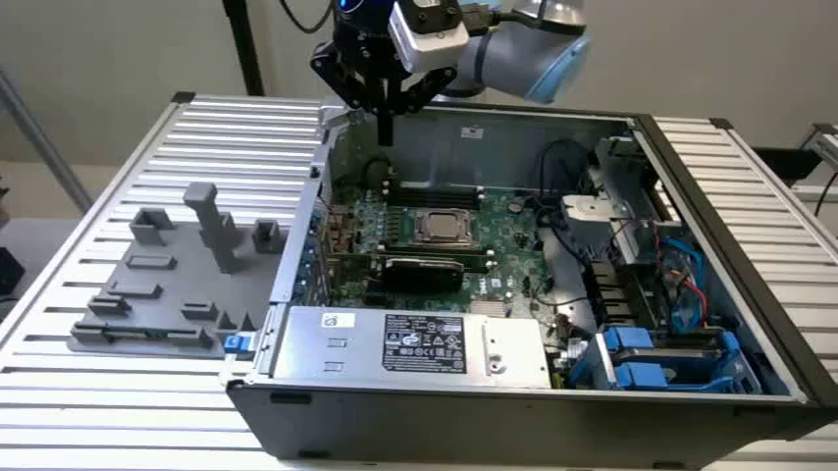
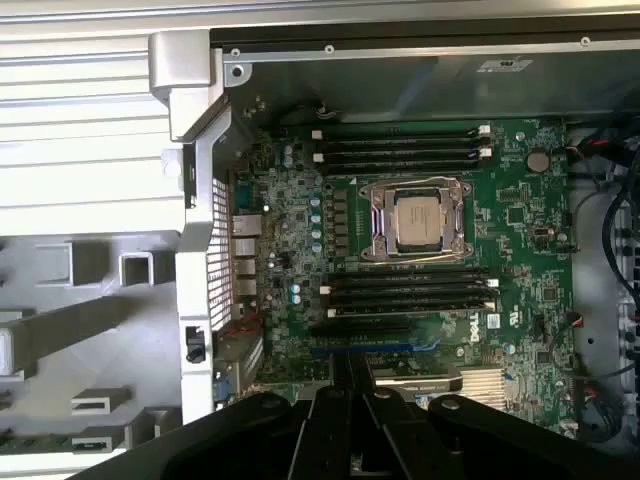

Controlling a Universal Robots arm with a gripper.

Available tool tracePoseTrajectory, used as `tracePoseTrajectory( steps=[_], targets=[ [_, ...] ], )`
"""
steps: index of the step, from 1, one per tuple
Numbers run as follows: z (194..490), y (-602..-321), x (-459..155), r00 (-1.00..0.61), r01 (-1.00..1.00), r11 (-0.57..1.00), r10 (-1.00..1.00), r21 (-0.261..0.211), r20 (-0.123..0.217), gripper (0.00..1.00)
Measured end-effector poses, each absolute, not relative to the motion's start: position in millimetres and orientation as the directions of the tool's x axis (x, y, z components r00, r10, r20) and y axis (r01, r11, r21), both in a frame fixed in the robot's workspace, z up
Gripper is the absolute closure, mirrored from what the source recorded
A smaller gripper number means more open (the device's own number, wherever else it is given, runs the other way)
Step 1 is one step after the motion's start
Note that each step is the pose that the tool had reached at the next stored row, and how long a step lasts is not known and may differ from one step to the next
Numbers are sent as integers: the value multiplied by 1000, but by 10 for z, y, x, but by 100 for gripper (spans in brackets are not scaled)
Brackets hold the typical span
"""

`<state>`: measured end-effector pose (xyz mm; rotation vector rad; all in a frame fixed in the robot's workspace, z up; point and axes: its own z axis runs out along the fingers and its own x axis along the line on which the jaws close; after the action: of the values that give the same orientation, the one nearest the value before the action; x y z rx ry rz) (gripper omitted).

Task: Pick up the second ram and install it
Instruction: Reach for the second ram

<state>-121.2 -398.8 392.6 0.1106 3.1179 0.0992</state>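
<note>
The second ram cannot be picked out with certainty. Inside the open computer case [image 1: 524, 417], the long black memory slots [image 2: 400, 145] on either side of the processor socket [image 2: 415, 220] show only narrow dark lines, too fine to tell a seated stick from a bare slot.

table [image 1: 105, 177]: ribbed bare metal, satin sheen
fixture blocks [image 1: 157, 294]: matt grey plastic
computer case [image 1: 524, 402]: dull grey sheet metal
motherboard [image 1: 508, 235]: green board, slightly glossy
processor lid [image 1: 445, 228]: bright smooth metal
drive brackets [image 1: 654, 365]: blue plastic
gripper [image 1: 385, 132]: matt black
</note>
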Motion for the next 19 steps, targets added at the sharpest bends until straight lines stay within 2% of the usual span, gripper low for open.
tracePoseTrajectory(
  steps=[14, 19],
  targets=[
    [3926, -3990, -1212, -997, 70, 995, 71, 66, -18, 89],
    [3926, -4074, -1281, -997, 70, 995, 72, 66, -18, 89]
  ],
)
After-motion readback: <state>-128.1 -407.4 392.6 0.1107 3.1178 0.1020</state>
